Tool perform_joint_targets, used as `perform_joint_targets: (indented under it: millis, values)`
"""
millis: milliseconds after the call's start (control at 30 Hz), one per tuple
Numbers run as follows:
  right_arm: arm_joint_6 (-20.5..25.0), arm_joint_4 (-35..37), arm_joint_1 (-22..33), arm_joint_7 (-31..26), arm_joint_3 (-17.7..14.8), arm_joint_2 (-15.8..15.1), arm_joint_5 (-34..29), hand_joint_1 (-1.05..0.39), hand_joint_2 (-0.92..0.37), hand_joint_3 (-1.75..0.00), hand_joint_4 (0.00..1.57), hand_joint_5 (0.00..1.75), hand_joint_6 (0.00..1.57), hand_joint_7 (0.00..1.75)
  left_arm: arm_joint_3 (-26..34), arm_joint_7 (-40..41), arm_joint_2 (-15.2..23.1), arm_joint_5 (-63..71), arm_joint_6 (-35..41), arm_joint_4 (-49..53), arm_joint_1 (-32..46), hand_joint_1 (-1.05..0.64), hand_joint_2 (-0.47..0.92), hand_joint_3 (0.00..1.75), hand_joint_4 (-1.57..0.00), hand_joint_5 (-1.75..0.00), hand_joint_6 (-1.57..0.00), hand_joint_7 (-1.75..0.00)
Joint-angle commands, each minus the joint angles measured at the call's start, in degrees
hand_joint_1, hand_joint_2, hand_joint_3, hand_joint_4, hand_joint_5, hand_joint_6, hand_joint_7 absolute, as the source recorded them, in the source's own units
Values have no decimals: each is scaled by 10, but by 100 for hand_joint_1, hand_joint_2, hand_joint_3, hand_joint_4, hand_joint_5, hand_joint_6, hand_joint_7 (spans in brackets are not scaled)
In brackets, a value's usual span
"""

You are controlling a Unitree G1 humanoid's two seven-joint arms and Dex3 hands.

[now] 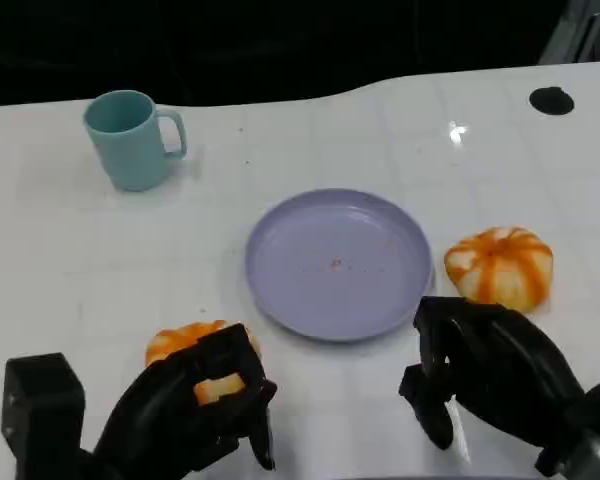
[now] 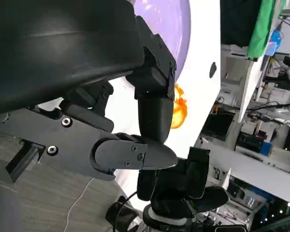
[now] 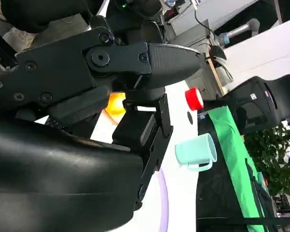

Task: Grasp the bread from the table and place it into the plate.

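Note:
An orange-and-white bread roll [image 1: 183, 340] lies on the white table at the front left, and my left hand [image 1: 195, 400] hovers in front of it, its fingers curled and empty. The lilac plate [image 1: 280, 290] sits in the middle of the table, to the right of and beyond that hand, and has only crumbs in it. A second striped bread roll [image 1: 500, 265] rests just right of the plate. My right hand [image 1: 480, 370] hovers in front of that roll with loosely bent fingers and holds nothing. The left wrist view shows the plate [image 2: 171, 24] past my fingers.
A teal mug [image 1: 130, 138] stands at the back left, also seen in the right wrist view as the mug [image 3: 195, 151]. A black round mark [image 1: 551, 100] is at the far right of the table. The table's back edge runs close behind the mug.

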Motion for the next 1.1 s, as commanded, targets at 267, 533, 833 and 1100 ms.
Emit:
perform_joint_targets:
  millis: [267, 533, 833, 1100]
  values:
    - [-5, 6, -6, 0, -5, -2, 0, -96, -92, -41, 130, 158, 110, 150, 5, -5, 6, 1, -7, 7, -4, -63, 92, 28, -80, -175, -58, -175]
    - [-7, 5, -6, 3, -6, -4, 1, -95, -92, -42, 129, 159, 108, 152, 1, 6, -10, 35, -102, 0, 6, -65, 92, 30, -63, -175, -43, -170]
    - [-3, 0, -6, -2, -5, -7, -3, -95, -92, -44, 128, 158, 107, 152, -5, 84, 66, 281, -224, -77, 2, -72, 92, 28, -14, -114, -22, -61]
    - [1, 0, -6, -3, -4, -3, 1, -94, -92, -43, 128, 158, 108, 150, -6, 115, 148, 527, -156, -189, -5, -81, 92, 22, -13, -75, -26, -16]
